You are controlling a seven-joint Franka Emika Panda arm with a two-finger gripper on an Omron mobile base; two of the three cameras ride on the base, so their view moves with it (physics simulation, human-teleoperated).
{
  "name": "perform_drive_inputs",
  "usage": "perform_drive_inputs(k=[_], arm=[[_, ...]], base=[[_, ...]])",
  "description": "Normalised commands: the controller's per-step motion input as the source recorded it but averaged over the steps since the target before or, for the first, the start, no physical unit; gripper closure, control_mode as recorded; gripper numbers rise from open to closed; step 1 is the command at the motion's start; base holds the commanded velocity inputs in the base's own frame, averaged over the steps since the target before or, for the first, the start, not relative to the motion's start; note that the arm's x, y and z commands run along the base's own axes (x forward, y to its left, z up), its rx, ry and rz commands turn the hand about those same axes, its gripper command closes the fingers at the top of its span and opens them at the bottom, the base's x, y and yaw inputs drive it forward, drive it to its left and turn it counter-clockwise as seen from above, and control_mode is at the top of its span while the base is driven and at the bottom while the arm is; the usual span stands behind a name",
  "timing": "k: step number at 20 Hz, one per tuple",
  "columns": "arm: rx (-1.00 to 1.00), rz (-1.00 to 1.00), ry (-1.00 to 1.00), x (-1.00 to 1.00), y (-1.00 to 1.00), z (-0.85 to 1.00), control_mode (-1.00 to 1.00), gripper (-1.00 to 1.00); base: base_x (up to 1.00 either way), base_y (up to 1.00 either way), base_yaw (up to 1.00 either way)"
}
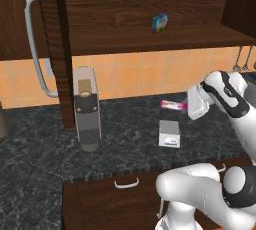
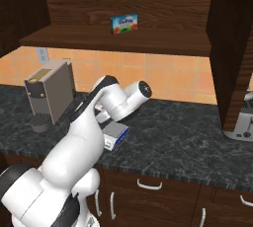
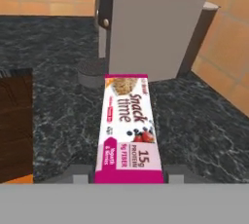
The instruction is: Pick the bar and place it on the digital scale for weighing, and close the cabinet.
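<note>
We hold the bar (image 3: 128, 130) clamped in our gripper (image 3: 128, 173), above the counter (image 1: 40, 139) behind the digital scale (image 1: 169, 134); the cabinet (image 1: 50, 49) stands open.

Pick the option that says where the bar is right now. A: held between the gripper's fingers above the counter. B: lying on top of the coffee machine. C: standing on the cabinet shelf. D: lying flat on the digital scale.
A: the hand view shows the bar clamped between the fingers of the gripper, off the counter; the digital scale is bare.
</note>
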Motion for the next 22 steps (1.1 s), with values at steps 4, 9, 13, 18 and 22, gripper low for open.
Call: perform_drive_inputs(k=[4,9,13,18,22], arm=[[0.0,0.19,0.03,0.38,-0.34,-0.58,-1.0,1.0],[0.0,0.12,0.03,0.2,-0.06,-0.59,-1.0,1.0],[0.0,0.0,0.0,0.07,0.03,-0.38,-1.0,1.0],[0.0,0.0,0.03,0.08,0.18,-0.42,-1.0,1.0],[0.0,0.0,0.03,0.18,0.06,-0.29,-1.0,1.0]], base=[[0.0,0.0,0.0],[0.0,0.0,0.0],[0.0,0.0,0.0],[0.0,0.0,0.0],[0.0,0.0,0.0]])
